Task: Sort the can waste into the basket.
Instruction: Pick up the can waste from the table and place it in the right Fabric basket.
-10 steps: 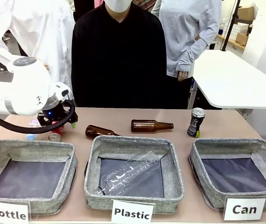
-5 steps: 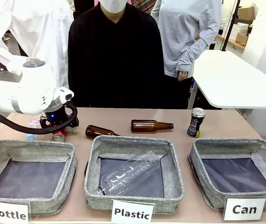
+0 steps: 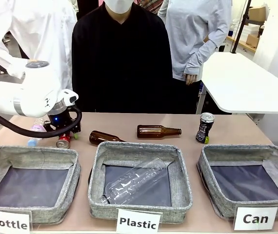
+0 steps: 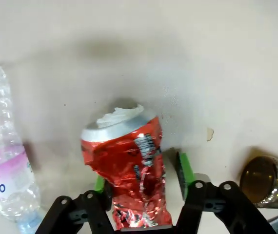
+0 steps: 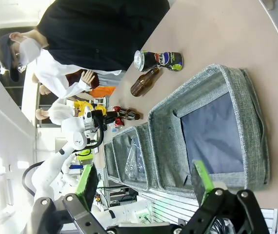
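Right now my left end effector (image 4: pixel 141 176) sits spread around the crushed red can (image 4: pixel 129 165) at the tabletop's (image 3: pixel 129 122) far left; my right end effector (image 5: pixel 145 181) is spread, empty. I judge crumpled metal could twist out on the carry to the right-hand basket (image 3: pixel 236 147).

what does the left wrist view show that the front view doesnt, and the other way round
Left wrist view gives: the red can's crumpled skin and dented top, and a gap between it and one green pad of the left gripper. Front view gives: the Can basket with no can in it, the black can upright behind it, a plastic bottle lying in the Plastic bin. Shared: red can, gripper around it, nearby brown bottle.
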Motion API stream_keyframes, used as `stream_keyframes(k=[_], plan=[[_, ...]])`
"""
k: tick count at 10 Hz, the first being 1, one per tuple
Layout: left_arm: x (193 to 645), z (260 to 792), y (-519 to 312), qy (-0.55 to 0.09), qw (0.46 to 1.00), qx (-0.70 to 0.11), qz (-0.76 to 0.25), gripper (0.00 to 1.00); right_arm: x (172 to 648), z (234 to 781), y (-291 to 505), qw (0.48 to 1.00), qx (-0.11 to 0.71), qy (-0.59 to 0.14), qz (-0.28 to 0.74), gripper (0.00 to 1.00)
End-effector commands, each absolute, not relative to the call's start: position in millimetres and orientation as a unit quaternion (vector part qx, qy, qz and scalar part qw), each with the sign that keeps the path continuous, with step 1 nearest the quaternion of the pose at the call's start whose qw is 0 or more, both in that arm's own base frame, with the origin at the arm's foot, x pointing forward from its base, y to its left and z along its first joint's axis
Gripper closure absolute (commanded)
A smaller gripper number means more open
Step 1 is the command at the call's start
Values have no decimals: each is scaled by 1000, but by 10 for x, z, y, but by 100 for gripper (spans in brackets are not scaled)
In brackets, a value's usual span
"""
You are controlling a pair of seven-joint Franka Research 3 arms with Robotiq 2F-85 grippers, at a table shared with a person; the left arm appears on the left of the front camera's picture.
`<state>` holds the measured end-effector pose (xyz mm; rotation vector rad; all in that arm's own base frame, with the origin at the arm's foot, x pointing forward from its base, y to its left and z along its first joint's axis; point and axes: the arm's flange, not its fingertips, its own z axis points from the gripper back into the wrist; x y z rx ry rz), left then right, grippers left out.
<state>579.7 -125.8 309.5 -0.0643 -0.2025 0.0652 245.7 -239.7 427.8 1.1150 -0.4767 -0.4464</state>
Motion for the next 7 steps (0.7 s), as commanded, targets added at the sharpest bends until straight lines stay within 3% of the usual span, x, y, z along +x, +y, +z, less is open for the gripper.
stream_keyframes(k=[1,3,5,7], plan=[[5805,3116,-1277,-97,994,-22,35,100,2474,4281,-2404,793,525,-236,-198,0],[5789,3162,-1261,-96,994,-29,32,95,2474,4281,-2404,793,525,-236,-198,0],[5752,3316,-1197,-103,994,-41,23,100,2474,4281,-2404,793,525,-236,-198,0],[5555,3913,-930,-115,990,-83,-4,100,2474,4281,-2404,793,525,-236,-198,0]])
